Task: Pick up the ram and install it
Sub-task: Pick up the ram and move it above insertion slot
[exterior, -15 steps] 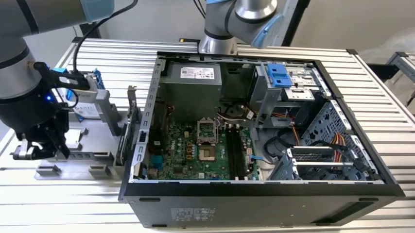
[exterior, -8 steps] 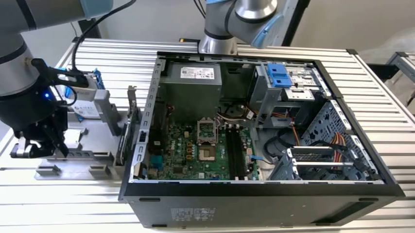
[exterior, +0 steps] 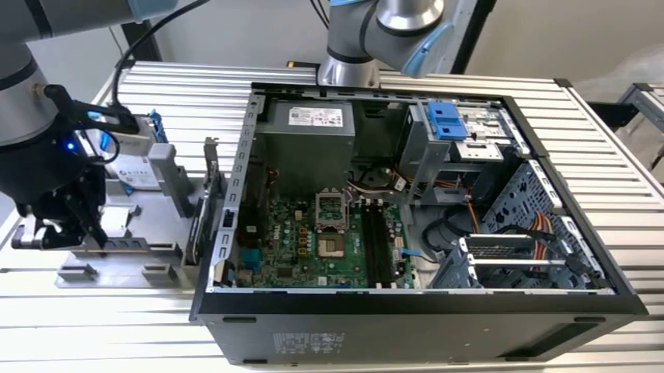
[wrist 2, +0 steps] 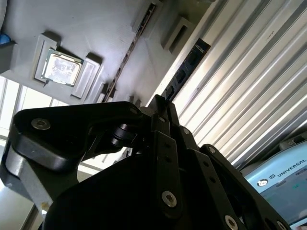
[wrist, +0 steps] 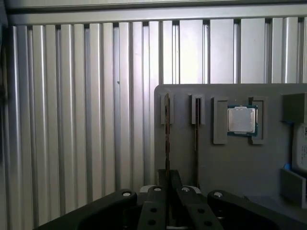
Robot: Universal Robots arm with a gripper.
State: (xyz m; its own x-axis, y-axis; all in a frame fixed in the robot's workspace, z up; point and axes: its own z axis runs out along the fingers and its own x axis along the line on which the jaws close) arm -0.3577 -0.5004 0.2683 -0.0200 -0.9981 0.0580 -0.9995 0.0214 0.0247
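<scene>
Pinching with the black, link-armed metal pincer [wrist: 169,176] on the near end of the ram [wrist: 166,127], a long, thin, dark circuit strip standing on edge. Holding the jaws almost fully together, leaving only the strip's thickness between them. Showing the same grasp in the second wrist view, the pincer [wrist 2: 162,101] meeting the end of the ram [wrist 2: 188,66] with black chips along its face.

Hanging above a flat grey plastic holder tray [wrist: 187,163], out of the now empty narrow slot nearest the tray's outer edge. Standing in the tray, a second thin dark strip [wrist: 196,127], on edge in a parallel slot just beside. Bearing farther in, between raised grey blocks, a square silver-capped processor chip [wrist: 241,120]. Carrying beyond that a silver boxy hard drive with blue rails [exterior: 145,167], propped up on the tray.

Hanging low over the tray's end at the exterior view's left, the pincer [exterior: 62,231] under a grey robot arm with a black wrist [exterior: 26,116]. Resting all of this on a ribbed aluminium table of long slats [exterior: 607,148].

Lying on its side to the exterior view's right of the tray, an open black tower computer case [exterior: 415,322]. Exposing inside it a large green motherboard [exterior: 311,245], well apart from the ram. Rising behind the case, the base of a second grey robot arm [exterior: 353,47].
</scene>
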